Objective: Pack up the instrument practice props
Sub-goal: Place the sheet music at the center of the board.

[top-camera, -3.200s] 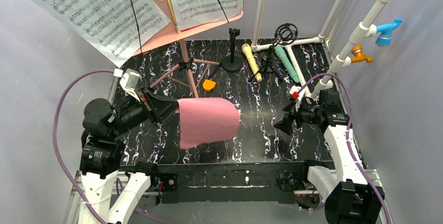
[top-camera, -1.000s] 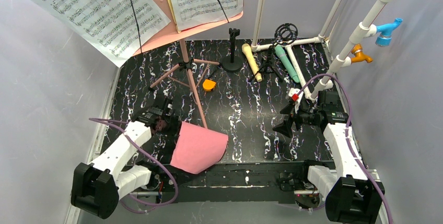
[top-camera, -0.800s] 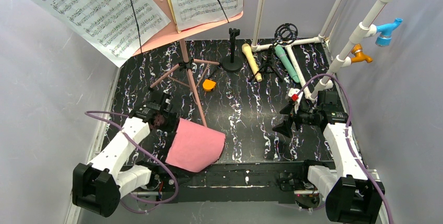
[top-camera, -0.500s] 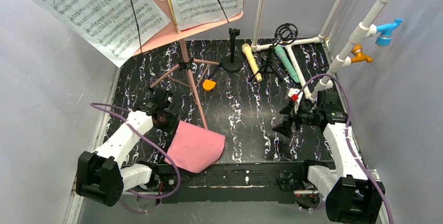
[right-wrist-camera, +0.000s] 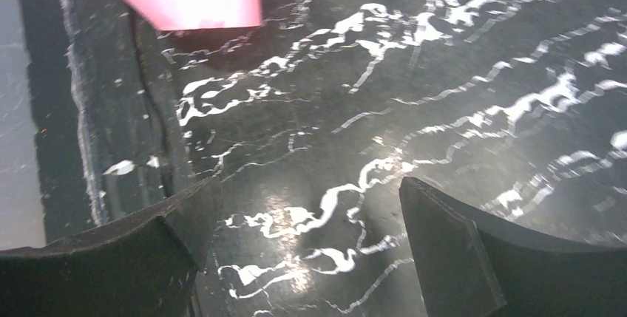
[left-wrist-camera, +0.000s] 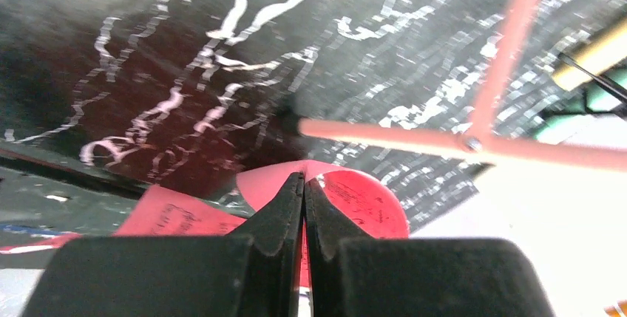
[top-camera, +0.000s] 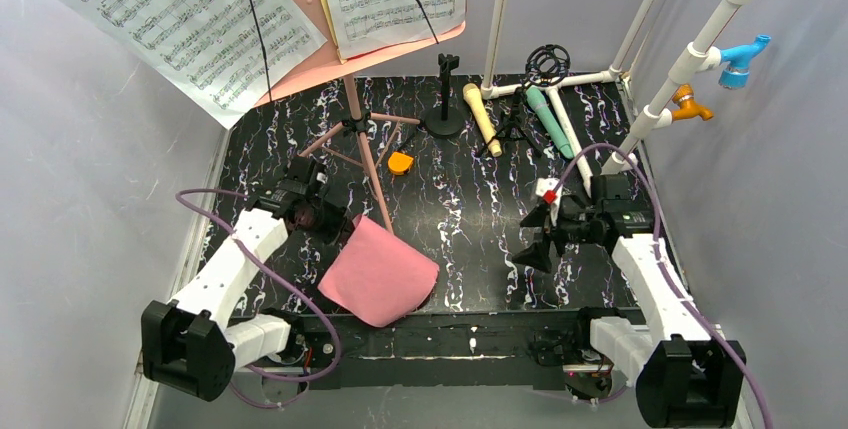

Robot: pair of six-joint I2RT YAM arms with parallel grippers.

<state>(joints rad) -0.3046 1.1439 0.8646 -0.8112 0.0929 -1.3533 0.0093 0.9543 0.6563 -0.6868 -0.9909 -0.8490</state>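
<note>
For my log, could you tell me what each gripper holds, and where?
The left gripper pinches the pink sheet at its edge; the right gripper is open, holding nothing.

— What are they working on?
— A black table point(top-camera: 470, 219) veined with white marbling, with a dark rail point(top-camera: 430, 346) along its near edge.
— And around it?
— Plain grey walls point(top-camera: 90, 199) on 3 sides. A white pipe frame point(top-camera: 703, 37) rises at the far right corner, carrying 1 blue fitting point(top-camera: 742, 57) and 1 orange fitting point(top-camera: 690, 104).
— Lighting?
— Soft and even, with a sheen on the tabletop.
</note>
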